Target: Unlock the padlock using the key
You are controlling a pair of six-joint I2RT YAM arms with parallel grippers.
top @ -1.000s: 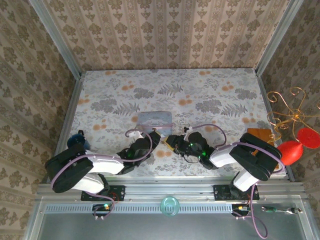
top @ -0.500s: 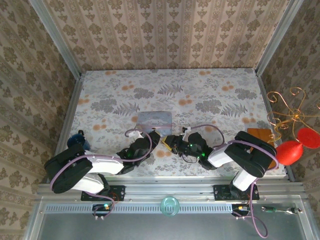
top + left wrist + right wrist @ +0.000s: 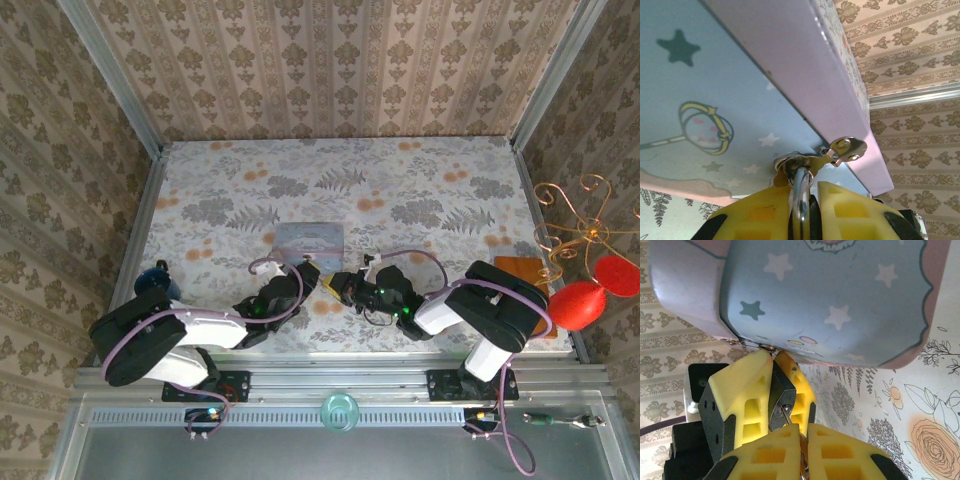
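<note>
Midway along the near edge of the desk (image 3: 420,175), the left claw (image 3: 773,359) clamps the padlock (image 3: 781,399) hooked to the pouch (image 3: 830,300), while the right claw (image 3: 803,431) pinches shut on the key (image 3: 785,414) seated in the keyhole. A steady twist looks next.

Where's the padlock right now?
Right wrist view, centre-left: the padlock is clamped in the left gripper, just under the blue starred pouch and directly above the right gripper.

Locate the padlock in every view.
Top external: too small to tell, where left gripper and right gripper meet, below the starry blue pouch.
Left wrist: padlock shackle bottom centre, between yellow fingers.
Right wrist: padlock's dark body lower left, between the left gripper's fingers.
Shared landmark: the pouch.
</note>
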